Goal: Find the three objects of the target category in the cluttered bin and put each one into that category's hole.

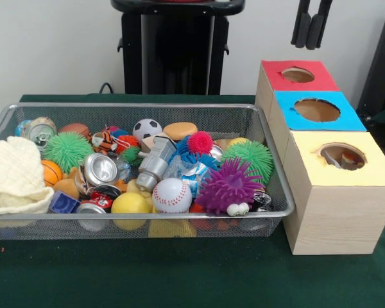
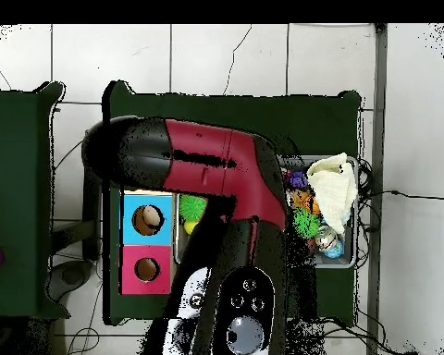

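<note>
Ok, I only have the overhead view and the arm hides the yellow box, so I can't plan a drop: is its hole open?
Observer: Yes, the hole in the yellow top is uncovered. Something pale and orange shows inside it.
Operator: Where is the end effector?
Observer: The end effector hangs at the front view's top edge, above the red-topped box.
Operator: Any printed cloth on top of the bin?
Observer: None shows in the bin. A purple spiky ball lies on top at the end beside the boxes.
</note>
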Robot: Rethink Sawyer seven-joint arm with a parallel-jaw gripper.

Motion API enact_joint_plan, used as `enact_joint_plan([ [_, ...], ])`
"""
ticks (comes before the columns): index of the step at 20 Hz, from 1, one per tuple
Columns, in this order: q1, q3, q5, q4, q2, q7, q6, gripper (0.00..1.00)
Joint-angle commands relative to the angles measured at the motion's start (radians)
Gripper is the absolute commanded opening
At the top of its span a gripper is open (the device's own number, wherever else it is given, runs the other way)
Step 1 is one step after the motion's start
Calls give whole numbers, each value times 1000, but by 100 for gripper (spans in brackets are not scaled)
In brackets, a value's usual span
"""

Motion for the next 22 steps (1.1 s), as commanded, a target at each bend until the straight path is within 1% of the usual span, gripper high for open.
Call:
enact_joint_plan([
  [1,-30,113,-57,101,16,-69,87,0],
  [9,-59,143,-79,108,24,-79,59,0],
  [13,-81,167,-95,98,33,-105,39,0],
  [19,-114,215,-110,6,75,-127,110,0],
  [21,-125,226,-121,-47,106,-129,149,0],
  [22,-133,236,-128,-86,132,-139,175,0],
])
